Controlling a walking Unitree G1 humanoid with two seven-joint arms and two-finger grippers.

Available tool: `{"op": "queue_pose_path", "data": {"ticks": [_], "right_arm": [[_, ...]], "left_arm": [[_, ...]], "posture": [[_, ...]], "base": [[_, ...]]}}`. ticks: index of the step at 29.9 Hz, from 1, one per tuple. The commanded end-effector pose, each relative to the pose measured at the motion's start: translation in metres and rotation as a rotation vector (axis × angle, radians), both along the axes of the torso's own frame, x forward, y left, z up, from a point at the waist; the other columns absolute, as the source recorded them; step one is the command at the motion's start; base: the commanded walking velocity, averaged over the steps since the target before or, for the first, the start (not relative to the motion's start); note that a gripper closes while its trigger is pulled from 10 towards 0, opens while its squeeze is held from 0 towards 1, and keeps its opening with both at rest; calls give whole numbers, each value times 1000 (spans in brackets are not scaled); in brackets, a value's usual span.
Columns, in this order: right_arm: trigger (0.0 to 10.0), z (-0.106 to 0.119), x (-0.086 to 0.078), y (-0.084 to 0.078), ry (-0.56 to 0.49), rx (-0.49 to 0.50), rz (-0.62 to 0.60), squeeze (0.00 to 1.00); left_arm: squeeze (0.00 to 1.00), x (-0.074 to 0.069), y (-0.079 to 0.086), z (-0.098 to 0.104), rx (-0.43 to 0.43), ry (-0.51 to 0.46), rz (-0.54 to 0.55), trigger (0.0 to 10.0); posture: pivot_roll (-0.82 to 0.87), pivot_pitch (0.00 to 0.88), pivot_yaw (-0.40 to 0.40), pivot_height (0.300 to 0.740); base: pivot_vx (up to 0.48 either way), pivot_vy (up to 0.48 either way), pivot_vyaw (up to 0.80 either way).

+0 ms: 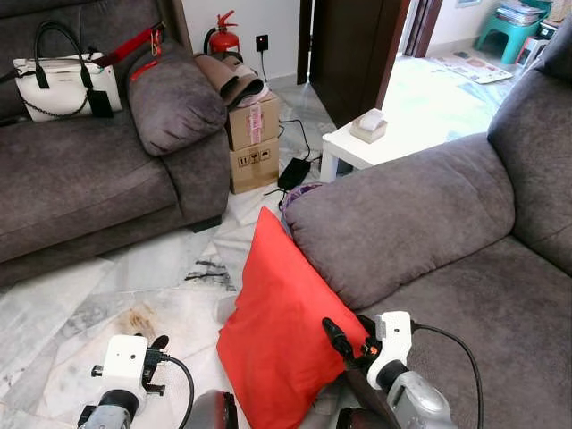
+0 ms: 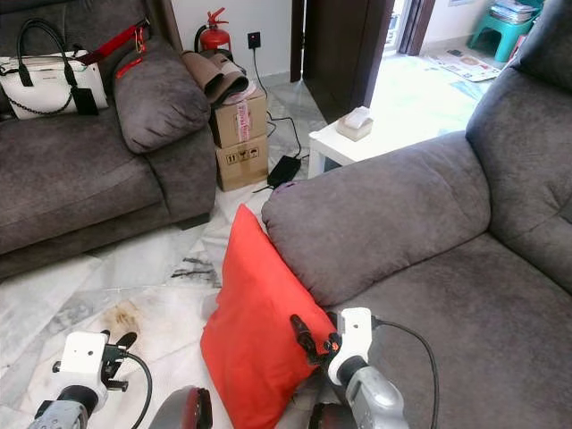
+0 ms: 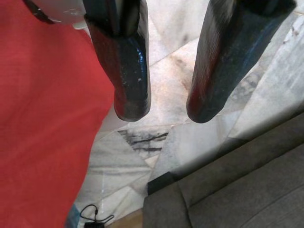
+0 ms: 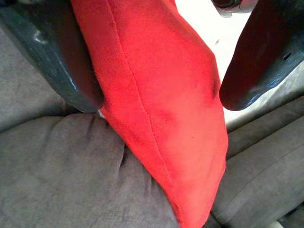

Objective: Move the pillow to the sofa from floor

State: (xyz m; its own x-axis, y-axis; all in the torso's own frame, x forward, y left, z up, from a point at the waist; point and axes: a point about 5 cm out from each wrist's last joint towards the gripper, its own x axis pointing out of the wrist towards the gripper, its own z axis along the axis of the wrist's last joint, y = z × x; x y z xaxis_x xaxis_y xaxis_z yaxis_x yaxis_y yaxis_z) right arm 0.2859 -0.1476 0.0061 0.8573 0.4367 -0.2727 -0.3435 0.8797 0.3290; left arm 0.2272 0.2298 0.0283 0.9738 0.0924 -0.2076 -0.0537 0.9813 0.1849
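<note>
Far left: second grey sofa (image 1: 80, 179) carrying a white handbag (image 1: 63, 85); stacked cardboard boxes (image 1: 253, 143) and red fire extinguisher (image 1: 223, 37) beside its arm.

Near left: left gripper (image 3: 164, 102), fingers parted with nothing between them, poised over the marble floor (image 1: 80, 304), just beside the pillow.

Centre: red pillow (image 1: 281, 313), standing on edge on the floor, leaning against the armrest of the near sofa (image 1: 465, 295).

Near right: right gripper (image 4: 159, 97), fingers spread wide astride the pillow's upper edge, not yet closed.

Far right: white desk (image 1: 371, 145) bearing a tissue box (image 1: 369, 124).

Handling advice: close the right gripper deep on the seam, lift clear of the armrest, then swing right onto the seat cushion.
</note>
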Motion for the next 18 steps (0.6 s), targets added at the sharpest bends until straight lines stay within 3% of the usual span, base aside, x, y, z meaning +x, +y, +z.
{"op": "queue_pose_path", "data": {"ticks": [1, 18], "right_arm": [[10000, -5, -3, 5, 31, 17, 11, 0], [10000, -5, 2, 29, 67, 43, -3, 0]], "left_arm": [[0, -4, 1, -2, -14, 21, 2, 10000], [0, -10, 1, 8, -6, 7, -14, 10000]], "posture": [[133, 157, 18, 605], [188, 213, 35, 605]], "base": [[0, 0, 0], [0, 0, 0]]}}
